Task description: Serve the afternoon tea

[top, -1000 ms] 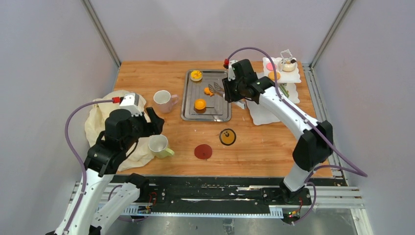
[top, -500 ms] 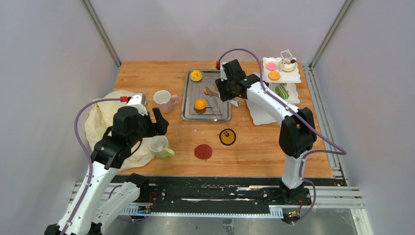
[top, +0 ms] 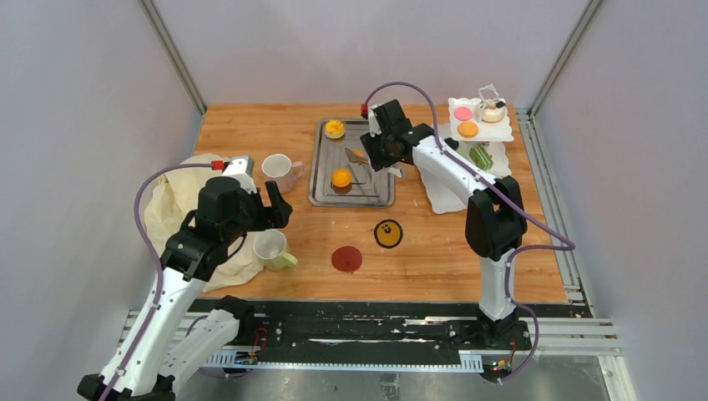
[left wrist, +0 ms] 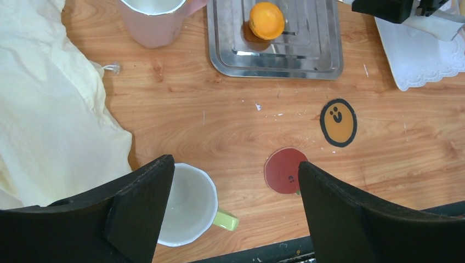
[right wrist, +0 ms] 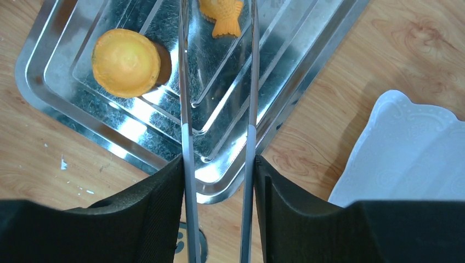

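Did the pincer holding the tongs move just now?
Yes. The right pincer slid left, away from the white stand, further over the steel tray.

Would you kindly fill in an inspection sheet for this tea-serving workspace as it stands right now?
Surface: wooden table, no spill seen.
Job's things: pink disc and orange tart on the white stand top tier, green donut below; pink mug and green-handled mug off the red coaster and yellow coaster.
Clutter: steel tray holding far tart, near tart and fish-shaped pastry; cream cloth.
Grippers: left gripper open, empty; right gripper clamping metal tongs.
Cables: purple cables along both arms, unsnagged.
Surroundings: grey walls, nothing else seen.
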You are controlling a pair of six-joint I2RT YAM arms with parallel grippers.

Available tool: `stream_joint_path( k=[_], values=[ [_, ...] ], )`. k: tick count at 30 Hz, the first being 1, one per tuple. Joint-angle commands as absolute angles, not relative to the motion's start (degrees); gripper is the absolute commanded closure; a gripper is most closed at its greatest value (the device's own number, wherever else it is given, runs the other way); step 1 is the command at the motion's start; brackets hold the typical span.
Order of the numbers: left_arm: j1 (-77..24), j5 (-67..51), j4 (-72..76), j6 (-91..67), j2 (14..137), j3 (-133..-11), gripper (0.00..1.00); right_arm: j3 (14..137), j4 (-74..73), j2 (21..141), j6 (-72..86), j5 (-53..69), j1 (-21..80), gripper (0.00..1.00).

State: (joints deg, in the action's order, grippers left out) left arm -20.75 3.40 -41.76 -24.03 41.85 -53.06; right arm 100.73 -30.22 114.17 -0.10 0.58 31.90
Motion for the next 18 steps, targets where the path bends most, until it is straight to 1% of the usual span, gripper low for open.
stream_joint_path(
  k=[1, 8, 13, 18],
  values=[
    [-20.5, 2.7, -40.1, -23.9, 41.7, -53.4, 0.12, 103.6, -29.4, 116.4, -2.1, -0.3, 32.4, 0.52],
    [-20.5, 2.6, -39.6, -23.9, 41.8, -53.2, 0.12, 105.2, -30.0, 119.4, -3.0, -1.3, 32.4, 0.53],
    [-20.4, 2.5, -40.0, -23.5, 42.6, -54.0, 0.12, 103.8, -30.1, 117.3, -2.3, -0.9, 32.4, 0.67],
    [-20.5, 2.3, -39.3, -23.9, 42.6, -53.8, 0.12, 101.6, -30.3, 113.1, -1.5, -1.9, 32.4, 0.85]
  ],
)
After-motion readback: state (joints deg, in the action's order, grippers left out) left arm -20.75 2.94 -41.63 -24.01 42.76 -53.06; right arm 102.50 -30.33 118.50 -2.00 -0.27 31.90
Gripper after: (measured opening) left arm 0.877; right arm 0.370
